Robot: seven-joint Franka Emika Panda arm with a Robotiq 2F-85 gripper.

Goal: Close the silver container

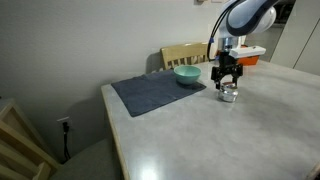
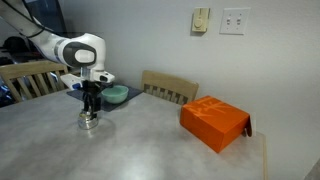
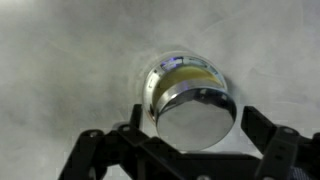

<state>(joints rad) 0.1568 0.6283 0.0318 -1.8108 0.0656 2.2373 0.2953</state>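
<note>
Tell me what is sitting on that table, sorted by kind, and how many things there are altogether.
silver container: 1
teal bowl: 1
orange box: 1
dark grey mat: 1
Total: 4

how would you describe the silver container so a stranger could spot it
On the grey table, find the spot beside the dark mat and teal bowl, under the gripper. There sits the silver container: a small, squat, shiny metal tin, far smaller than the bowl and nothing like the orange box.
</note>
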